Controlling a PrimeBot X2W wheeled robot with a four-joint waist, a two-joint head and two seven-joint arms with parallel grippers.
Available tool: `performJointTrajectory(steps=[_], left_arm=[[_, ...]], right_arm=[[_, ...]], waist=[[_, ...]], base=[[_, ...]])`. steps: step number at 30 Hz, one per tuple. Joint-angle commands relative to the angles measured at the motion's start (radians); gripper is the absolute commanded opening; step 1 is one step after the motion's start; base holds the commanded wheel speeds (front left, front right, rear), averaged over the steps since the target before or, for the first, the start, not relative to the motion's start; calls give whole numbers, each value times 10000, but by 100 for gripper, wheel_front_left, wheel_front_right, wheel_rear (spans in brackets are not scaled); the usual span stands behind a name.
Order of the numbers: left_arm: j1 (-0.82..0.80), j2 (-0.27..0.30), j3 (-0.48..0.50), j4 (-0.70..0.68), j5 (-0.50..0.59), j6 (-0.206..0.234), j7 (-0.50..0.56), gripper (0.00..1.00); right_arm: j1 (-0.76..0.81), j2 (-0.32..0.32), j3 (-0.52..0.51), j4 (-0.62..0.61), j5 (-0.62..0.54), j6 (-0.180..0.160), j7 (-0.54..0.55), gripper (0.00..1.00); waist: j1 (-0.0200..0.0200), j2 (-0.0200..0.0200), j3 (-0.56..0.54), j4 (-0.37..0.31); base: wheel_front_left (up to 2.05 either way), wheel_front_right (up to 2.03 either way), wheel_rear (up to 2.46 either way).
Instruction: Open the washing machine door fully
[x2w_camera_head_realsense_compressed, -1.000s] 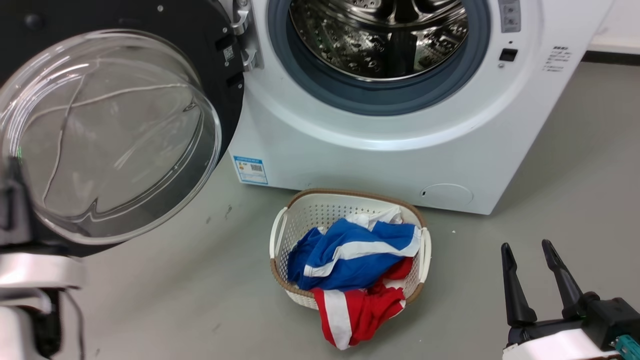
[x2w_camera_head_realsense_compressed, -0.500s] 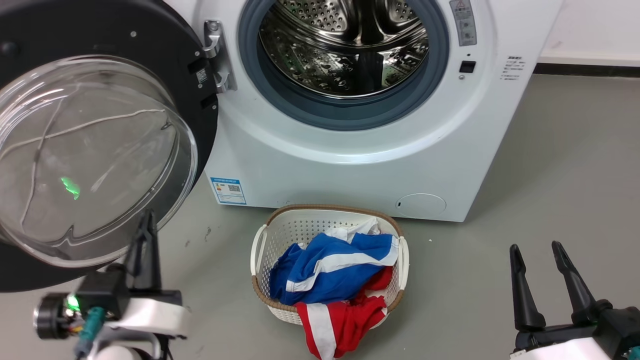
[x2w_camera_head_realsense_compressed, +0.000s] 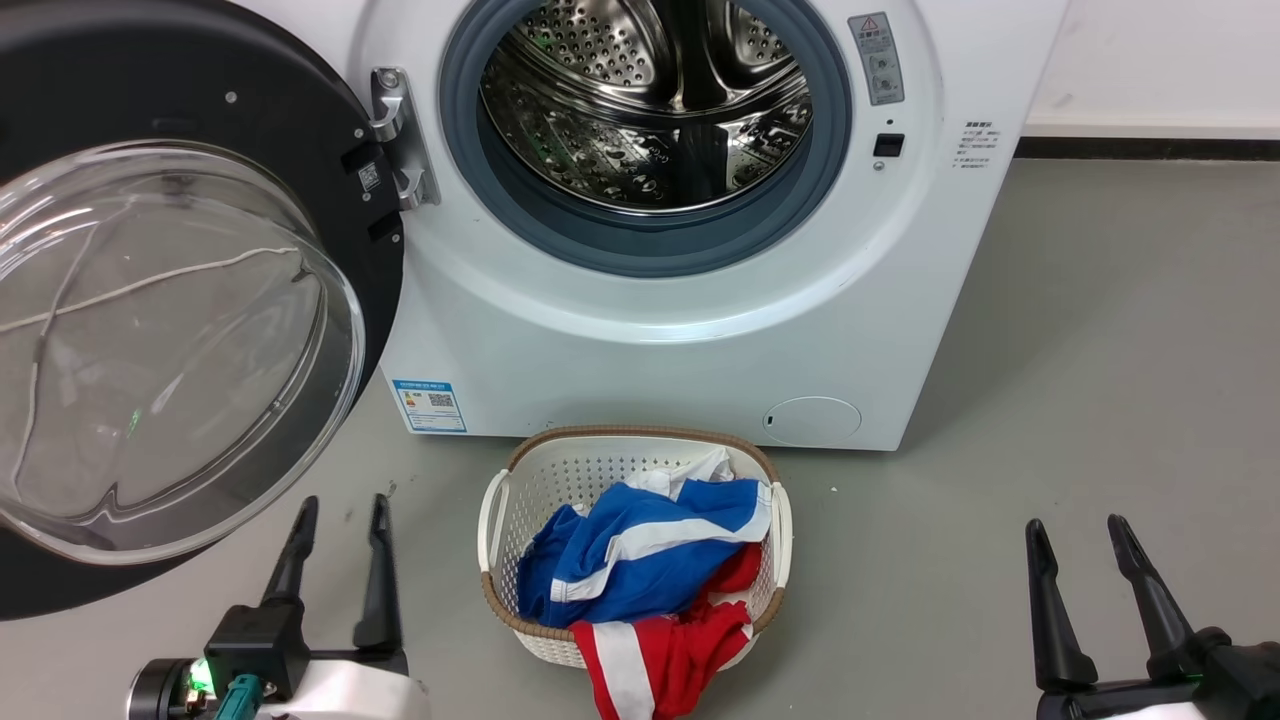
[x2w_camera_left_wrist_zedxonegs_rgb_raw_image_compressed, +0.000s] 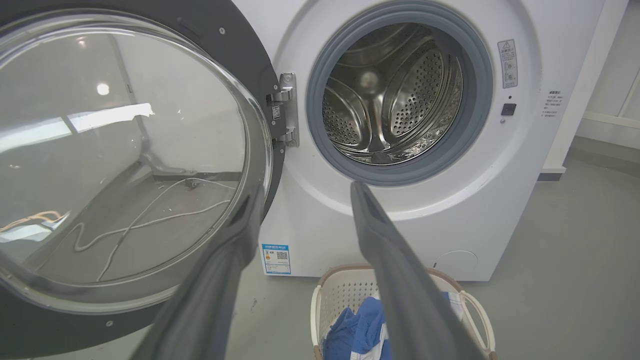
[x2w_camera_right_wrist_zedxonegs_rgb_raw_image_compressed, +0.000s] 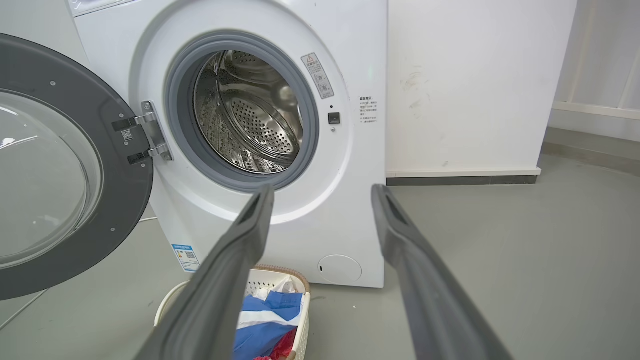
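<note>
Contact is over: my left claw (x2w_camera_head_realsense_compressed: 343, 508), close in at the lower rim of the large round glossy black washing machine door with its bulging clear glass centre (x2w_camera_head_realsense_compressed: 250, 110) a second ago, has drawn back, fingers spread and empty. The door hangs just above and left of that claw, swung wide on its silver metal hinge (x2w_camera_head_realsense_compressed: 400, 140). My right claw (x2w_camera_head_realsense_compressed: 1075, 525), far to the other side, is also spread and empty. I judge the opening essentially done.
</note>
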Motion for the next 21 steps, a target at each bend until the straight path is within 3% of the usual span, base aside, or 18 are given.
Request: performJointTrajectory(steps=[1,21], left_arm=[[116,-23,-12,15,22,29,-24,100],[523,-150,22,161,121,3,-25,100]], right_arm=[[87,20,-25,28,33,-3,-18,100],[310,20,-136,289,198,-3,-18,100]], waist=[[1,-1,-19,-28],[1,-1,-188,-187]], base=[[0,0,0],[0,0,0]])
